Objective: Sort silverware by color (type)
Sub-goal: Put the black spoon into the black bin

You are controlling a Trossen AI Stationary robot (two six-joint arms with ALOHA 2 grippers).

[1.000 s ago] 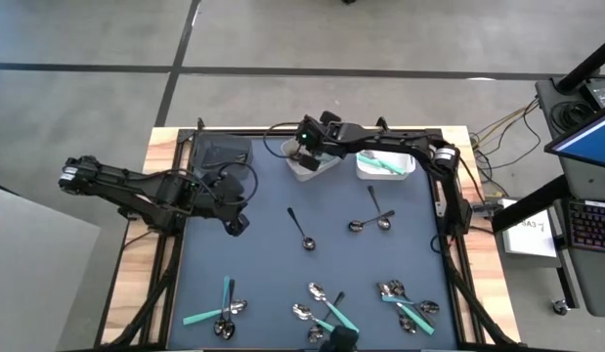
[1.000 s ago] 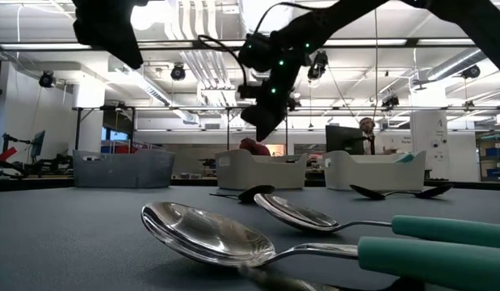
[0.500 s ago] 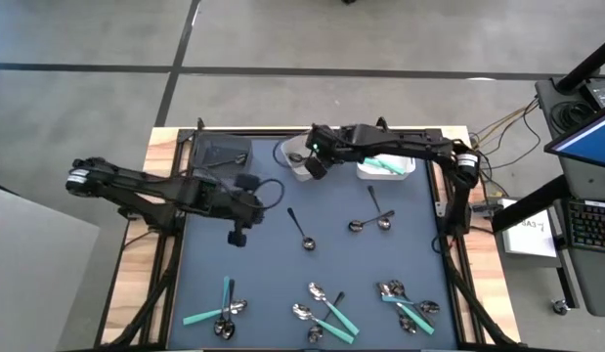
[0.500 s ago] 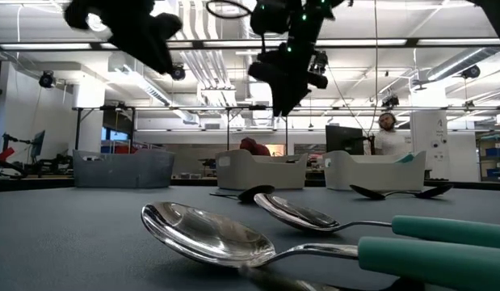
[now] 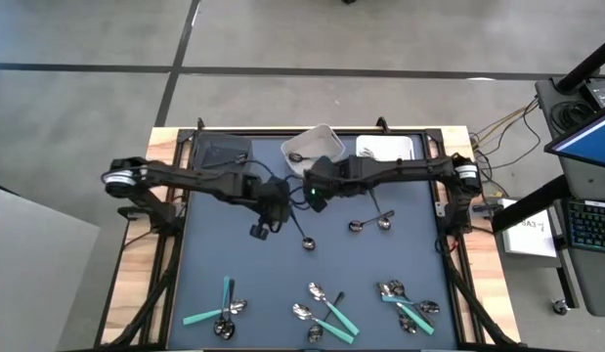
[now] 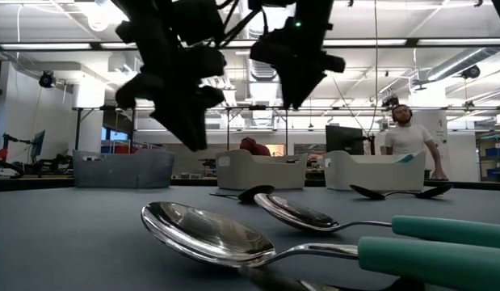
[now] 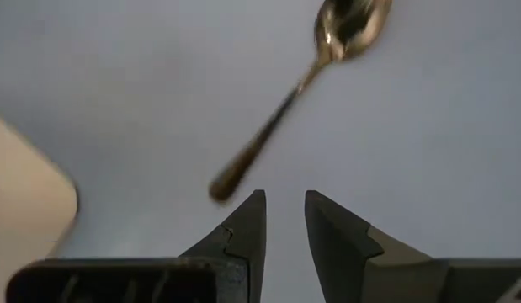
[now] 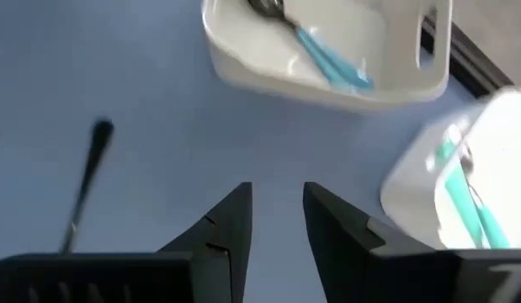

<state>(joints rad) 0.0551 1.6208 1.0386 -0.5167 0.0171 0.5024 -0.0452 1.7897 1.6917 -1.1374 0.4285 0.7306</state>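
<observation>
Two grippers out over the mat, both empty-handed. Reads as the reach-for-the-next-piece step. Got the left gripper [image 5: 259, 230] hanging just beside the dark-handled spoon [image 7: 348, 23] mid-table, fingers a bit apart, nothing pinched. Same story on the right gripper [image 5: 315, 198] near the white bins [image 8: 311, 88]: narrow gap, nothing in it. Teal-handled pieces [image 8: 332, 57] already sitting in those bins, loads of silverware [image 5: 326, 313] scattered along the near edge, so nowhere near done. Next move probably needs lining the left fingers across that skinny handle, dropping to the mat, then squeezing. Easy to skid such a flat thing sideways.
</observation>
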